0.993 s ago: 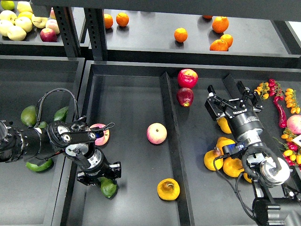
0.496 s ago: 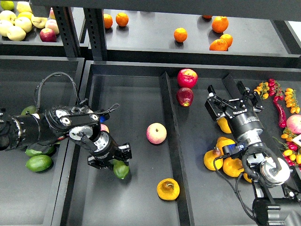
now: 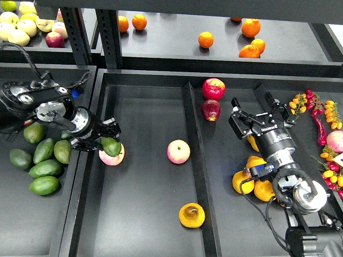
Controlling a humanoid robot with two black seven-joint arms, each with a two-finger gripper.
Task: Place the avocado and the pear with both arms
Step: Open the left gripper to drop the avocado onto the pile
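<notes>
My left gripper is shut on a green avocado and holds it at the left edge of the middle tray, just above a pink apple. A golden pear with a dark dimple lies at the front of the same tray. My right gripper is open and empty over the right tray, above a partly hidden yellow pear. More golden pears lie beside my right forearm.
Several loose avocados lie in the left tray. A pink apple sits mid-tray; two red apples lie past the divider. Oranges and yellow apples are on the back shelf. Peppers are at the right.
My left arm has carried the avocado from the front of the middle tray up and left to the tray's left edge. My right gripper has shifted slightly left.
</notes>
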